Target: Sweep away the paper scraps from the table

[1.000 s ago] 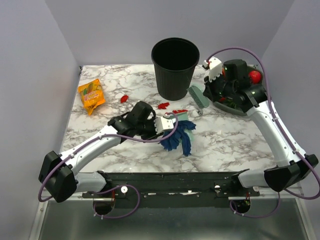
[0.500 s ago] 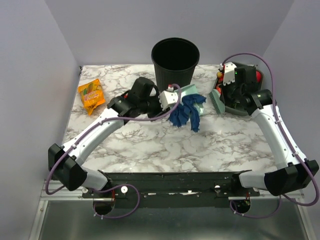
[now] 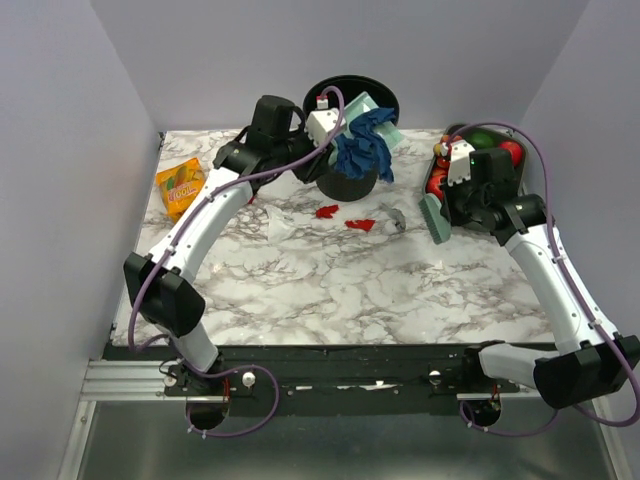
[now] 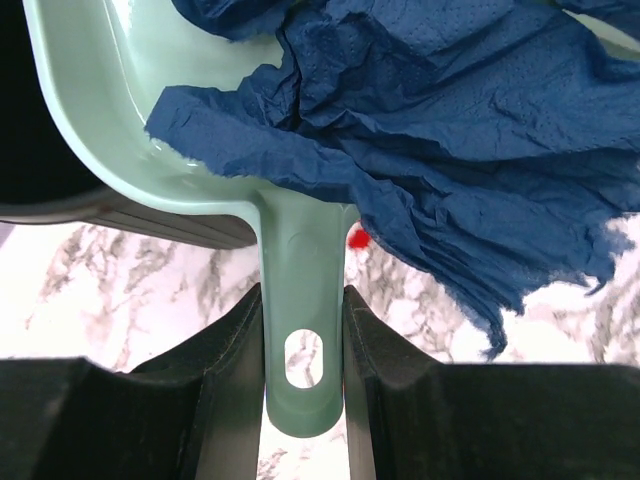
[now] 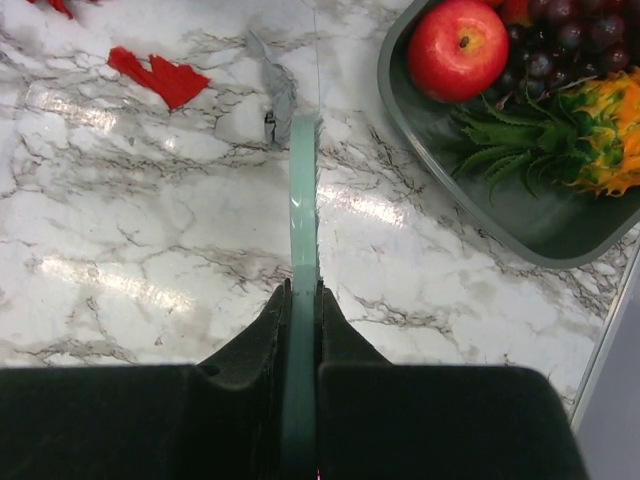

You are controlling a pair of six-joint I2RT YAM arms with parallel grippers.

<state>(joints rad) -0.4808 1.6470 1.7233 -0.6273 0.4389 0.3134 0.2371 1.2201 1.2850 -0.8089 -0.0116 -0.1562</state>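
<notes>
Red paper scraps (image 3: pixel 327 211) (image 3: pixel 360 224) lie on the table (image 3: pixel 400 290) in front of the black bin (image 3: pixel 350 180). One scrap (image 5: pixel 160 78) shows at the top left of the right wrist view, and another (image 4: pixel 357 238) peeks out under the cloth. My left gripper (image 3: pixel 335 115) (image 4: pixel 303 300) is shut on the handle of a teal dustpan (image 4: pixel 120 120), raised over the bin's mouth. A dark blue cloth (image 3: pixel 362 148) (image 4: pixel 450 150) hangs from the pan. My right gripper (image 3: pixel 448 195) (image 5: pixel 303 290) is shut on a teal brush (image 3: pixel 434 215) (image 5: pixel 303 190), well above the table beside the fruit tray.
A dark tray (image 3: pixel 470 222) (image 5: pixel 530 235) with an apple (image 5: pixel 458 47) and other fruit sits at the right edge. An orange snack packet (image 3: pixel 180 187) lies at the far left. A small grey scrap (image 5: pixel 275 90) lies just past the brush tip.
My left arm has lifted the dustpan and blue cloth off the table, back and up over the bin. The right arm has brought the brush nearer, down beside the tray.
</notes>
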